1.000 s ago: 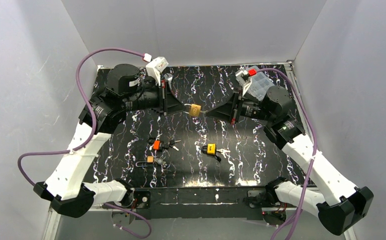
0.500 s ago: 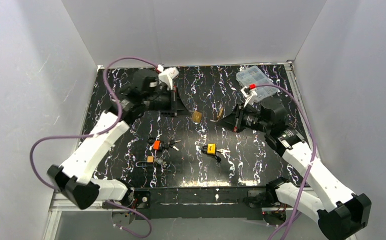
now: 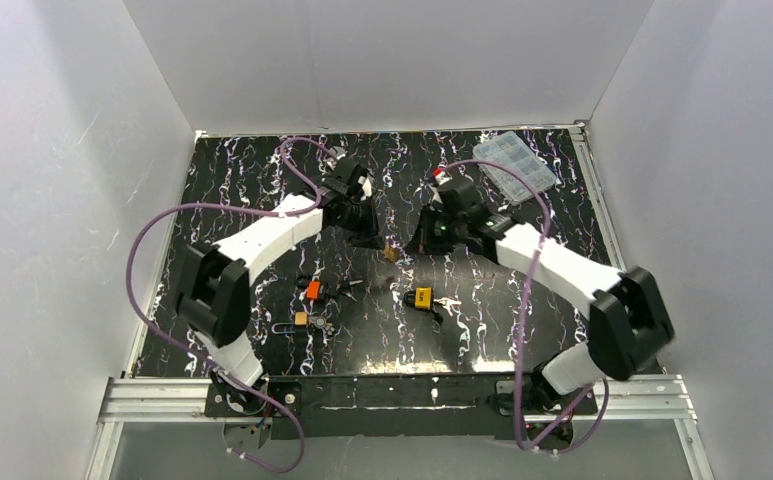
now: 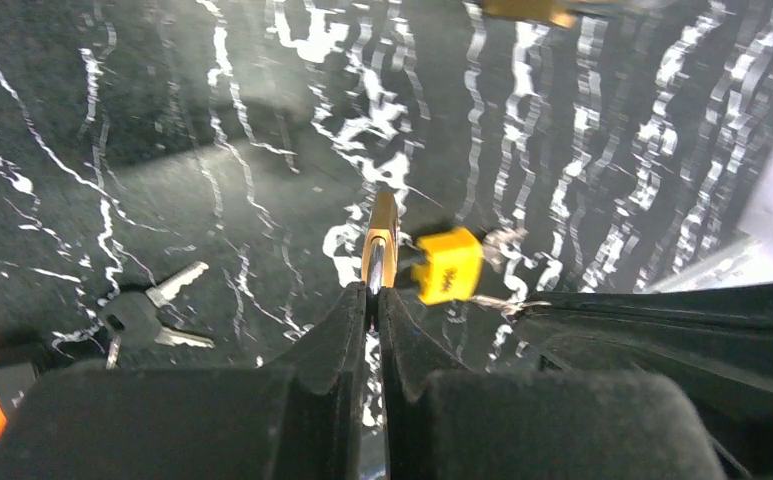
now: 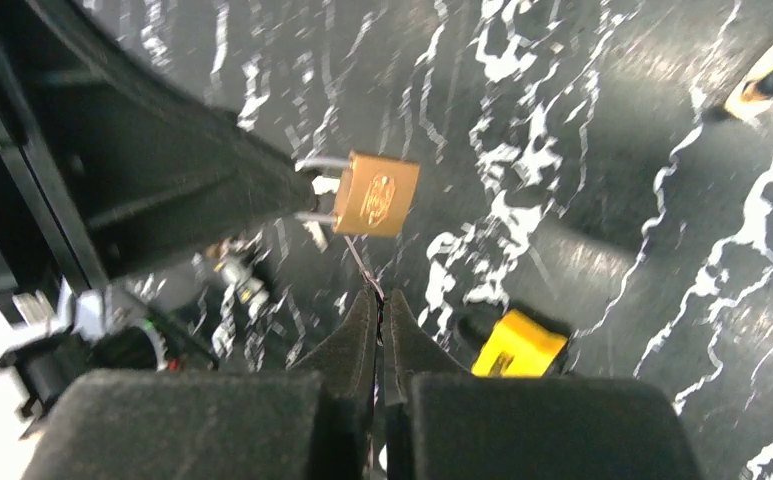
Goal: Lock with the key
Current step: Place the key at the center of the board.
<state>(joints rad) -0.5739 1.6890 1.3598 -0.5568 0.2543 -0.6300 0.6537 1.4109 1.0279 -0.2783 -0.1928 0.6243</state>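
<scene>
A brass padlock (image 3: 390, 250) hangs just above the black marbled table (image 3: 522, 320) at its middle. My left gripper (image 3: 374, 240) is shut on the padlock's shackle. In the left wrist view the padlock (image 4: 381, 245) shows edge-on, sticking out past the left gripper (image 4: 375, 292). My right gripper (image 3: 414, 242) is shut on a thin key (image 5: 362, 262). The key runs from the right gripper (image 5: 380, 296) to the underside of the padlock (image 5: 375, 193). I cannot tell how deep the key sits in the lock.
A yellow padlock with keys (image 3: 423, 297) lies in front of the grippers, also seen in the wrist views (image 4: 447, 265) (image 5: 517, 345). An orange padlock (image 3: 312, 290), a smaller one (image 3: 300, 318) and loose keys (image 4: 152, 305) lie front left. A clear plastic box (image 3: 514, 170) stands back right.
Both arms have swung inward and lowered. The grippers, apart half a second ago, are together again, with the padlock lower and nearer the front.
</scene>
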